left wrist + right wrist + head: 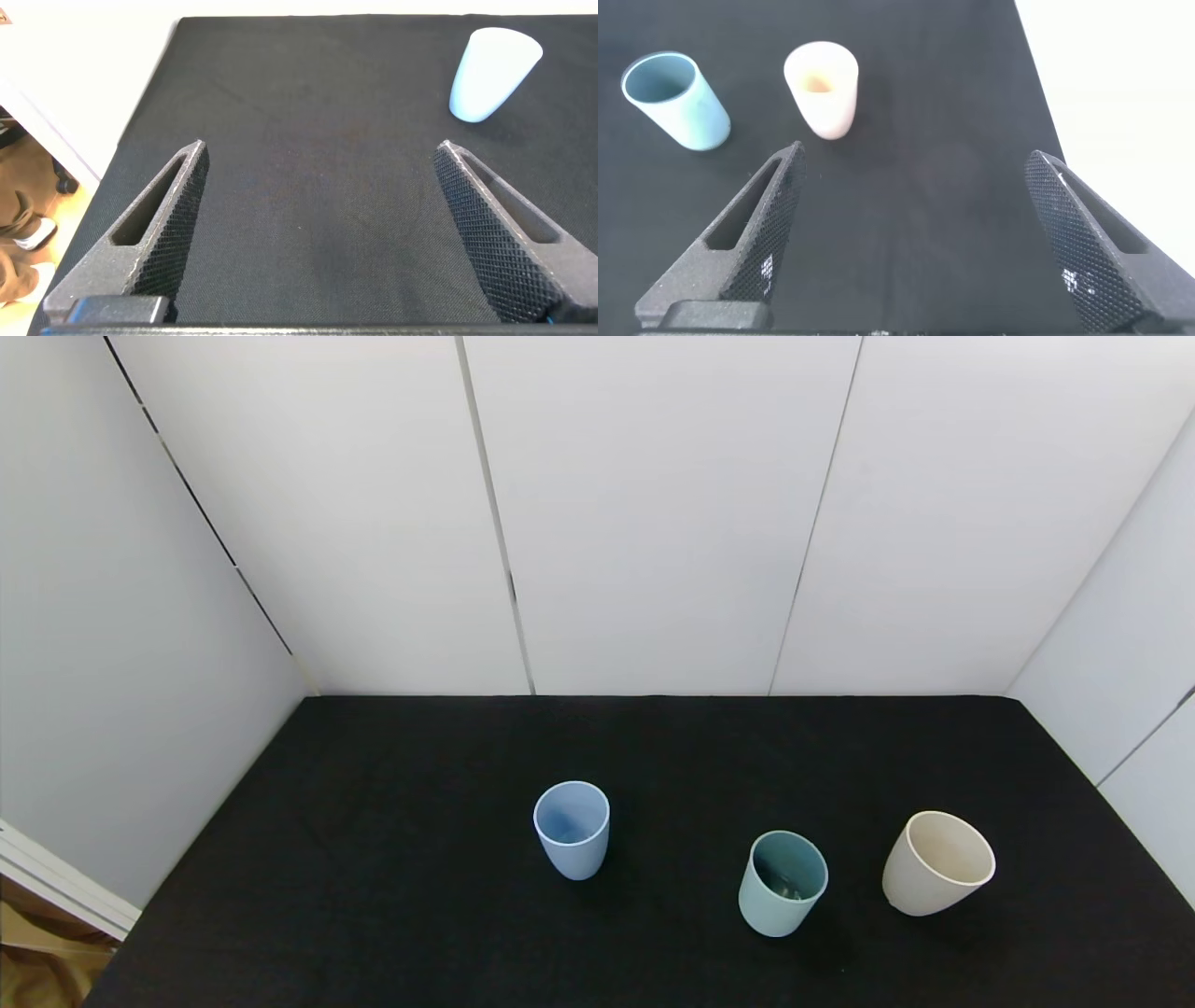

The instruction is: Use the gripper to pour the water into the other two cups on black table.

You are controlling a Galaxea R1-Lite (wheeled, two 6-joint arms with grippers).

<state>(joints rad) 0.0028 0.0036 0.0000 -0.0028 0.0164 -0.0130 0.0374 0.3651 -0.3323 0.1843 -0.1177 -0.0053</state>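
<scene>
Three cups stand upright on the black table [392, 859]: a light blue cup [571, 829] in the middle, a teal-green cup [782, 882] to its right, and a cream-beige cup [937, 863] farthest right. A faint glint shows inside the teal-green cup. Neither arm shows in the head view. My left gripper [320, 154] is open and empty over bare table, with the light blue cup [493, 73] farther off. My right gripper [915, 163] is open and empty, with the cream-beige cup [822, 89] and the teal-green cup [674, 99] beyond it.
White wall panels [653, 513] close the table at the back and both sides. The table's left edge [140, 121] drops to a floor with brown objects. The table's right edge meets a white surface [1120, 84].
</scene>
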